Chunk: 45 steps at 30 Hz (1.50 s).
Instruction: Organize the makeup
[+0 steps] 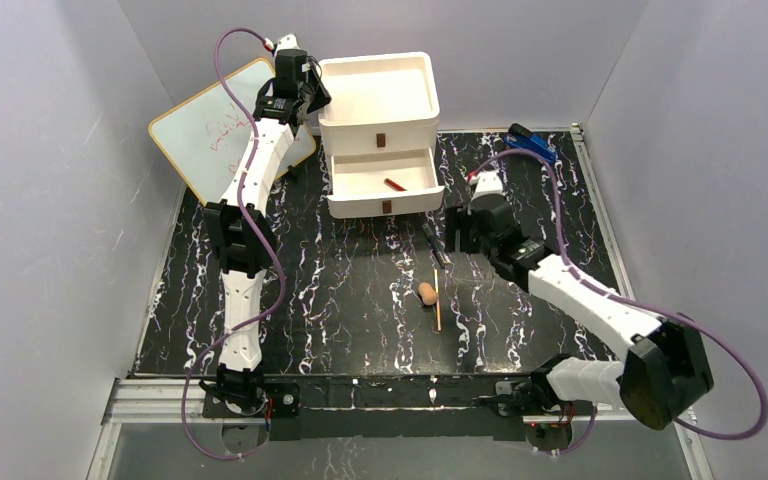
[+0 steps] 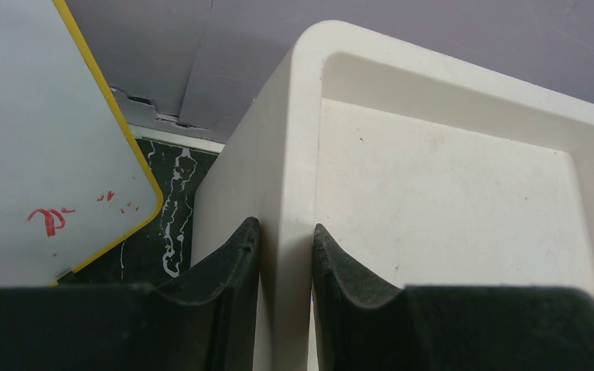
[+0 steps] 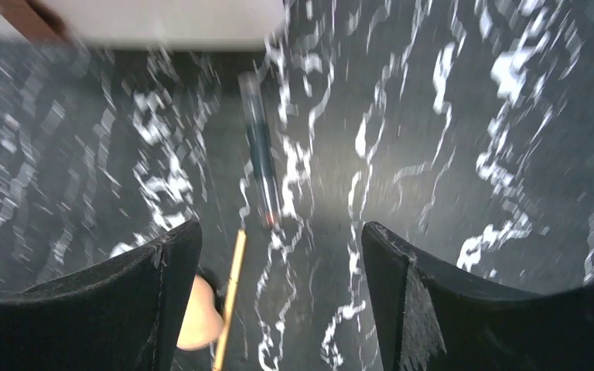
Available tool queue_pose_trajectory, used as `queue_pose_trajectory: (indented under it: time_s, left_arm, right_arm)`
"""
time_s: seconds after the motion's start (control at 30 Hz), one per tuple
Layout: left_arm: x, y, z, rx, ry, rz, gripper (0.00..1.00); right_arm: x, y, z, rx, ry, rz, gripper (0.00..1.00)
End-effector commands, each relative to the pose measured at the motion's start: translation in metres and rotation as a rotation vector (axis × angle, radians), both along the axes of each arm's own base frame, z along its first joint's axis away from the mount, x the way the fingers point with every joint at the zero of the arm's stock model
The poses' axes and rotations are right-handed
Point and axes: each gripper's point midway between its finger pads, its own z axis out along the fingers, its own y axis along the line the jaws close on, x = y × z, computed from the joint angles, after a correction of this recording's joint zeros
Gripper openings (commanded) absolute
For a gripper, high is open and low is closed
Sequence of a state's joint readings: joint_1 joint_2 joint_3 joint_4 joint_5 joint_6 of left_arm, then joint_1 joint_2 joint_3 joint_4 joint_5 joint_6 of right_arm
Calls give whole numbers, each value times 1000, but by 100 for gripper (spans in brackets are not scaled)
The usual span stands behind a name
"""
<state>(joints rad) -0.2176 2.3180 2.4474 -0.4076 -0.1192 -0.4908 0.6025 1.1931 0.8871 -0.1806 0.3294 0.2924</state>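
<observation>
The white drawer box (image 1: 380, 110) stands at the back, its lower drawer (image 1: 385, 190) pulled open with one dark reddish pencil (image 1: 395, 185) inside. My left gripper (image 1: 302, 88) (image 2: 286, 232) is shut on the left wall of the box's top tray (image 2: 290, 154). My right gripper (image 1: 458, 228) (image 3: 278, 232) is open and empty, low over the table. A dark pencil (image 1: 436, 243) (image 3: 261, 158) lies just ahead of it. The thin yellow stick (image 1: 436, 298) (image 3: 230, 297) and the tan egg-shaped sponge (image 1: 427, 293) (image 3: 199, 313) lie beside its left finger. The disc and the compact are out of view.
A yellow-edged whiteboard (image 1: 210, 130) (image 2: 39, 154) leans at the back left beside the box. A blue clip-like object (image 1: 532, 142) lies at the back right. The drawer's front with its brown handle (image 3: 31, 19) shows in the right wrist view. Grey walls close in three sides.
</observation>
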Motion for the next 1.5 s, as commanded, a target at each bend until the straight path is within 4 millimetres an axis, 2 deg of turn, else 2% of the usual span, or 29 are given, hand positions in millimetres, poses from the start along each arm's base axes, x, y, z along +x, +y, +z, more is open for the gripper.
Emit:
queue_pose_trajectory:
  time_s: [0.0, 0.17, 0.53, 0.8, 0.97, 1.07, 1.37, 1.43, 1.47]
  left_arm:
    - [-4, 23, -37, 1, 111, 60, 0]
    - [-6, 22, -33, 10, 104, 63, 0]
    - [-7, 24, -31, 13, 100, 67, 0]
    - [-7, 22, -32, 10, 100, 62, 0]
    - [-7, 22, -33, 9, 101, 60, 0]
    - [-7, 22, -32, 10, 100, 59, 0]
    - [-7, 22, -32, 15, 99, 57, 0]
    - [-7, 22, -31, 15, 99, 57, 0]
    - [-7, 22, -31, 15, 98, 57, 0]
  right_arm:
    - [-3, 6, -30, 49, 45, -20, 82]
    - [8, -1, -58, 15, 69, -105, 79]
    - [35, 30, -101, 2, 110, -84, 75]
    - [45, 44, -113, -34, 112, -68, 72]
    - [52, 51, -117, -83, 104, -64, 65]
    - [54, 51, -122, -126, 103, -73, 64]
    - [51, 41, -143, -232, 116, -96, 50]
    - [50, 40, -147, -241, 121, -97, 39]
    - [49, 40, -149, -244, 126, -96, 29]
